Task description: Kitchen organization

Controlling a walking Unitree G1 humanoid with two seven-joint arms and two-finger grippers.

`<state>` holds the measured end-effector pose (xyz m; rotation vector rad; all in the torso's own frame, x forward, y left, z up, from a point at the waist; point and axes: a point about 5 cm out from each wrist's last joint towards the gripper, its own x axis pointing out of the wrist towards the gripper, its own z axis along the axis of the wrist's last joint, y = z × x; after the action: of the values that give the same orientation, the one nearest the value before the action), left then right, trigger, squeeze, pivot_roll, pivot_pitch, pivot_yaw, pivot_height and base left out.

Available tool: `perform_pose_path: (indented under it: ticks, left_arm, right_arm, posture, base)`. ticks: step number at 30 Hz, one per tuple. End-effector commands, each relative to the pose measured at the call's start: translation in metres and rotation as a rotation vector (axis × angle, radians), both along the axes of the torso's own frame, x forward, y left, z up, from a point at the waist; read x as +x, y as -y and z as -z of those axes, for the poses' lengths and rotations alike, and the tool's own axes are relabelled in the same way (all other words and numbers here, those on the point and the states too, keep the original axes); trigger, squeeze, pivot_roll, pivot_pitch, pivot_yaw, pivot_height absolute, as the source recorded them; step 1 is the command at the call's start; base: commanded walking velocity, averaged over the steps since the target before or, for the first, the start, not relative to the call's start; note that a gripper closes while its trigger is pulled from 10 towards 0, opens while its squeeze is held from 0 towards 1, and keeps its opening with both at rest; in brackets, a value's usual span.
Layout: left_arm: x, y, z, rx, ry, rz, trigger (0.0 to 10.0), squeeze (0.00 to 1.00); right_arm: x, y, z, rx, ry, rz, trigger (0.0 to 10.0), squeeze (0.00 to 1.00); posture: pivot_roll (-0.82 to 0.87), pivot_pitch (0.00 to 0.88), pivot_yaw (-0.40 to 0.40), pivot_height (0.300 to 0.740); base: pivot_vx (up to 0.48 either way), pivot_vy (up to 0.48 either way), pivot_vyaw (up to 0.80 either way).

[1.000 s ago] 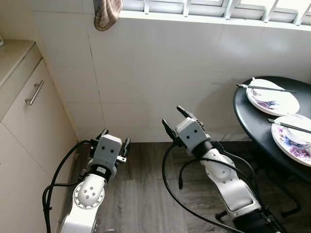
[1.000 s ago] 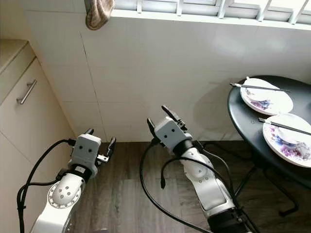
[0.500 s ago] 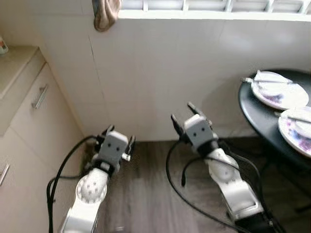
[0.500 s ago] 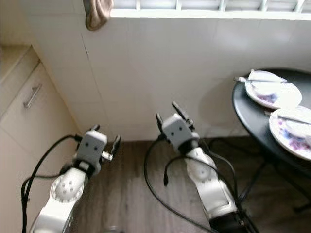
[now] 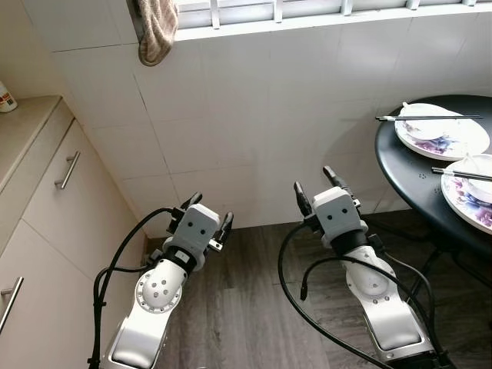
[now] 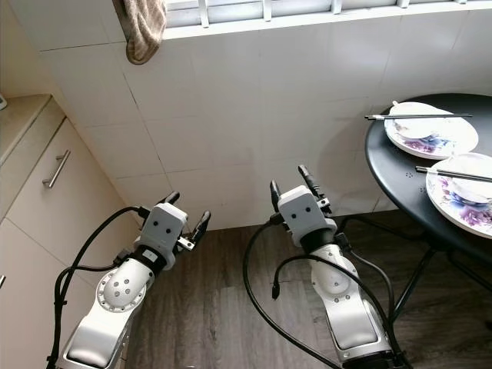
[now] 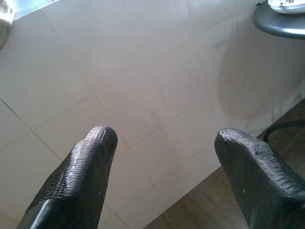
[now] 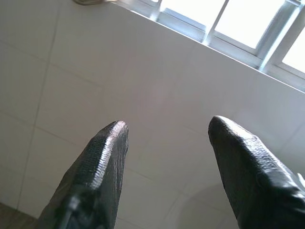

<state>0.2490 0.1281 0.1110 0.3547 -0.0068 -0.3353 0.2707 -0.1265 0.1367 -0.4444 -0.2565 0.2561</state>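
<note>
A round black table (image 5: 400, 173) stands at the right against the tiled wall. On it lie two floral plates, the far plate (image 5: 442, 137) and the near plate (image 5: 465, 201), each with a bowl and a pair of chopsticks (image 5: 427, 118) across it. My left gripper (image 5: 207, 212) is held high over the floor at the left, open and empty, facing the wall. My right gripper (image 5: 315, 187) is also open and empty, raised in front of the wall, left of the table. Both wrist views look between the black fingers (image 7: 81, 171) (image 8: 100, 167) at white tiles.
Beige cabinets with metal handles (image 5: 68, 169) and a counter (image 5: 19, 127) line the left side. A brown cloth (image 5: 156, 31) hangs from the window sill (image 5: 307, 17). The floor (image 5: 246, 307) is dark wood. Black cables (image 5: 288, 292) loop from both arms.
The camera has shifted left and tilted, so the table sits farther right and more cabinet shows. Both grippers stay open and empty, held much as before.
</note>
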Motion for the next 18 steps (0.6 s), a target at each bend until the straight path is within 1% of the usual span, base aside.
perform_pose_path:
  ticks: [1,5,9,14,18]
  left_arm:
    - [-0.0013,-0.0053,0.0011,-0.018,0.0,-0.031,10.0,0.0]
    - [-0.0017,-0.0064,0.0014,-0.026,-0.001,-0.041,10.0,0.0]
    - [-0.0011,-0.0064,0.0025,-0.015,-0.002,-0.041,10.0,0.0]
    - [-0.001,-0.0041,0.0042,-0.01,-0.006,-0.021,10.0,0.0]
    - [-0.0016,-0.0054,0.0037,-0.039,-0.007,-0.026,10.0,0.0]
  right_arm:
    - [0.003,-0.0005,-0.002,0.006,-0.01,-0.017,10.0,0.0]
    - [0.0052,0.0007,-0.0002,0.015,-0.027,-0.015,10.0,0.0]
    - [0.0055,0.0004,0.001,0.02,-0.031,-0.011,10.0,0.0]
    - [0.0067,0.002,0.0011,0.037,-0.037,0.004,10.0,0.0]
    - [0.007,0.0024,0.001,0.036,-0.039,0.006,10.0,0.0]
  posture:
    - [-0.02,0.004,0.001,0.74]
    - [-0.02,0.004,0.001,0.74]
    - [-0.02,0.0,0.0,0.74]
    - [-0.02,0.0,0.006,0.74]
    - [-0.03,0.0,0.006,0.74]
  base:
    - [0.0,0.0,0.0]
    - [0.0,0.0,0.0]
    - [0.0,0.0,0.0]
    - [0.0,0.0,0.0]
    - [0.0,0.0,0.0]
